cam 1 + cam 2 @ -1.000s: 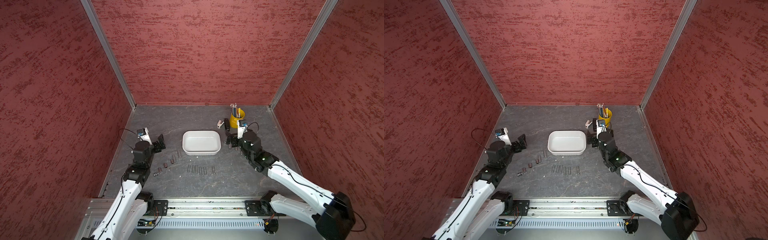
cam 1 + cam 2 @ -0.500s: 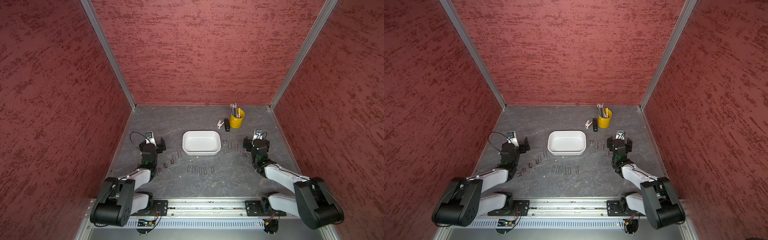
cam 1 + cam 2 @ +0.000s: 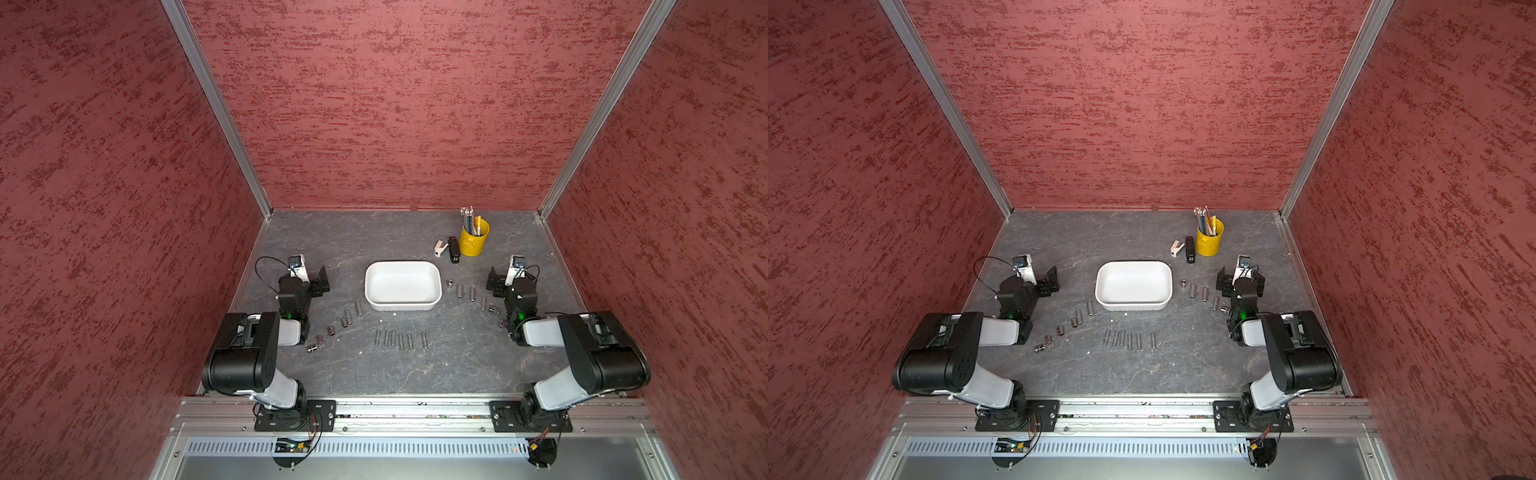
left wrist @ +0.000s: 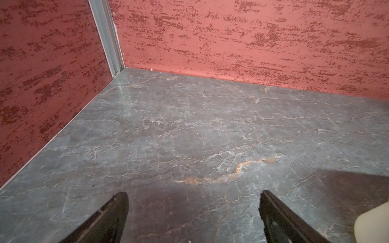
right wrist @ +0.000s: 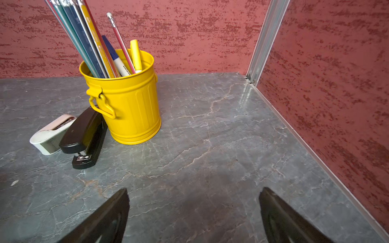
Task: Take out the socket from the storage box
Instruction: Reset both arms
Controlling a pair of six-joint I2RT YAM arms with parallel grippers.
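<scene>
The white storage box (image 3: pixel 402 306) (image 3: pixel 1133 306) sits mid-table, and its inside shows only bare white. Several metal sockets lie outside it on the table: a slanted row to its left (image 3: pixel 345 322) (image 3: pixel 1075 322), a row in front (image 3: pixel 401 338) (image 3: pixel 1129 338), and a curved row to its right (image 3: pixel 471 293) (image 3: pixel 1204 293). My left gripper (image 3: pixel 313 278) (image 3: pixel 1050 278) (image 4: pixel 193 195) stands open over bare table left of the box. My right gripper (image 3: pixel 512 279) (image 3: pixel 1241 278) (image 5: pixel 193 193) is open and empty, right of the box beside the right-hand sockets.
A yellow pencil bucket (image 3: pixel 473 241) (image 3: pixel 1209 241) (image 5: pixel 128 105) stands at the back right, with a black stapler (image 3: pixel 454 249) (image 5: pixel 86 136) and a small white stapler-like tool (image 3: pixel 440 248) (image 5: pixel 50 136) beside it. Red walls close in three sides. Both arms are folded low near the front rail.
Both arms have drawn back and folded toward the front rail. The right gripper has moved away from the box to the right. Both grippers stay open and empty.
</scene>
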